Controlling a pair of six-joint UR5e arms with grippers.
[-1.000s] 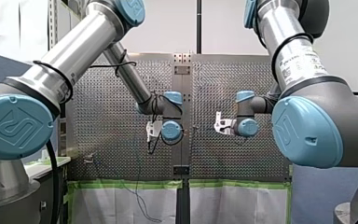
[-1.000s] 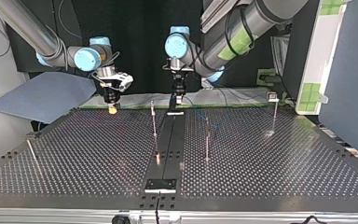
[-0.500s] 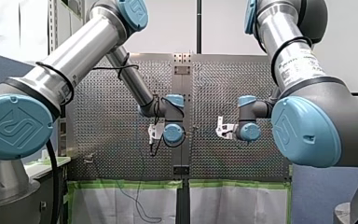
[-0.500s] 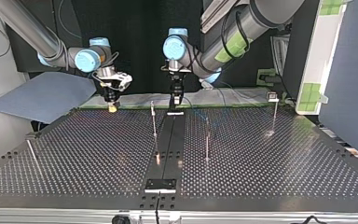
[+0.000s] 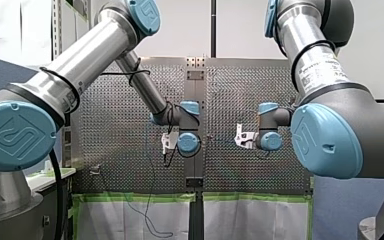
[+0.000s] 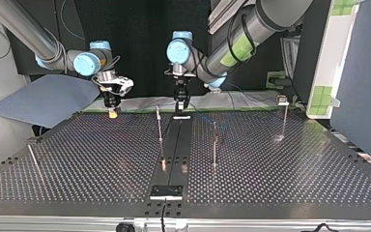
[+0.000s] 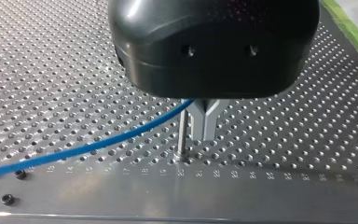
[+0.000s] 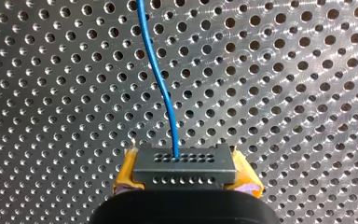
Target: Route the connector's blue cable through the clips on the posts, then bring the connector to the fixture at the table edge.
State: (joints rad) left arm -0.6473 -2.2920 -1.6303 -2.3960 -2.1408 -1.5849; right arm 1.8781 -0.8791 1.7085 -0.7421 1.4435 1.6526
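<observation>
My right jaws are clenched on the dark grey rectangular connector [image 8: 185, 161], with one yellow pad [image 8: 127, 173] against each of its short sides. The blue cable [image 8: 161, 70] leaves the connector's holed face and runs ahead of the jaws, above the perforated metal desk [image 8: 307, 93]. In the top view these jaws hang over the desk's far edge, to the left of the black centre strip [image 6: 174, 145].

My left jaws have a black body and metal fingers [image 7: 205, 126]. The finger tips are pressed together, grasping the blue cable where the fingers fork. From there the cable trails off to one side above the desk. A thin upright metal post [image 7: 182, 135] stands just beside the fingertips, its foot set in the desk. In the top view the left jaws hang over the far end of the centre strip, well apart from the right jaws.
</observation>
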